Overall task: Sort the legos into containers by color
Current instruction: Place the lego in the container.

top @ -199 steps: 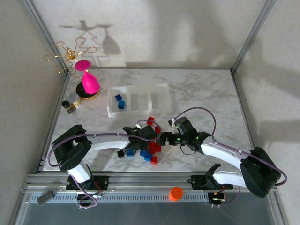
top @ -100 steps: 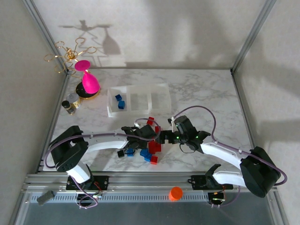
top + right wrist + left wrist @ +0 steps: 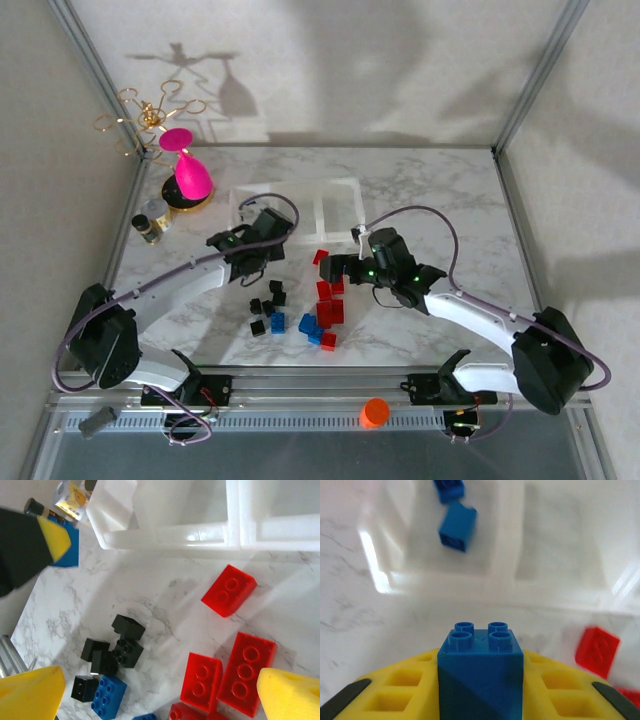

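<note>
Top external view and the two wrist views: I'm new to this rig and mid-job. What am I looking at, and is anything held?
It's two robot arms bolted at the near edge of a marble table. The top external picture looks down from above and behind them. The other two come from a camera on each wrist, so the yellow pads are that arm's own fingers. The left gripper is shut on a blue lego, close to the clear three-bin tray, where one bin has two blue legos in it. The right gripper is open and holds nothing, above loose red legos and black legos on the table.
</note>
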Available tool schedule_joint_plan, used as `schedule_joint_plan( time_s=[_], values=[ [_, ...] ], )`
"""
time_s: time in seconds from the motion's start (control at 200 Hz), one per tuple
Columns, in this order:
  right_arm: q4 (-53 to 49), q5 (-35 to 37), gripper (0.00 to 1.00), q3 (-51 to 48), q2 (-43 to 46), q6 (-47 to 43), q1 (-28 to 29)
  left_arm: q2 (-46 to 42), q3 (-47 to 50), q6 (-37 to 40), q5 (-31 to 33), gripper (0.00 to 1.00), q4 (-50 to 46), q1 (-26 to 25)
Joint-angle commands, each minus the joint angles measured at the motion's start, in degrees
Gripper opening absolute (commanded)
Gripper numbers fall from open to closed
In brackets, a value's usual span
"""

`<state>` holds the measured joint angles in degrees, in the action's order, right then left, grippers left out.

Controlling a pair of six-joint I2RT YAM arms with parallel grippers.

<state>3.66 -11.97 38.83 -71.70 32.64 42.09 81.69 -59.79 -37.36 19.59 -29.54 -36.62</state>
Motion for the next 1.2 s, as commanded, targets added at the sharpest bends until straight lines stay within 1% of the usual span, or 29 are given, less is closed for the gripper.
schedule_joint_plan(
  time_s=[0.0,0.125,0.375,0.516,0.651,0.686,0.801,0.951,1.197],
  values=[
    [2.30,0.50,0.99,1.68,-1.75,0.22,-0.51,2.80,-3.19,3.16,1.19,0.32,3.41,4.45],
    [3.52,0.80,0.99,1.58,-2.37,0.67,-0.75,10.31,-8.51,4.02,0.02,0.32,5.20,9.14],
    [2.60,1.58,0.99,1.12,-2.19,-0.03,-1.69,24.32,-19.11,5.09,-1.57,0.32,6.95,14.29],
    [2.23,1.36,0.99,0.73,-1.94,-0.16,-2.01,27.71,-22.54,4.76,-3.06,0.33,7.68,15.88],
    [2.48,1.16,0.99,0.61,-2.07,-0.37,-2.03,30.02,-24.42,5.20,-4.44,0.37,8.20,16.19],
    [2.57,1.16,0.99,0.54,-2.20,-0.47,-3.54,30.40,-24.65,4.96,-4.63,0.38,8.18,16.40],
    [2.41,0.63,0.99,0.84,-2.76,-0.49,-4.16,30.71,-25.36,5.27,-5.44,0.44,8.60,16.54],
    [2.21,0.27,0.99,1.85,-3.12,-1.14,-4.37,29.97,-26.07,5.16,-5.82,0.49,6.72,16.76],
    [1.08,0.01,0.99,3.28,-3.79,-2.34,-4.98,21.29,-21.16,4.23,-9.68,0.51,7.68,16.51]
  ],
)
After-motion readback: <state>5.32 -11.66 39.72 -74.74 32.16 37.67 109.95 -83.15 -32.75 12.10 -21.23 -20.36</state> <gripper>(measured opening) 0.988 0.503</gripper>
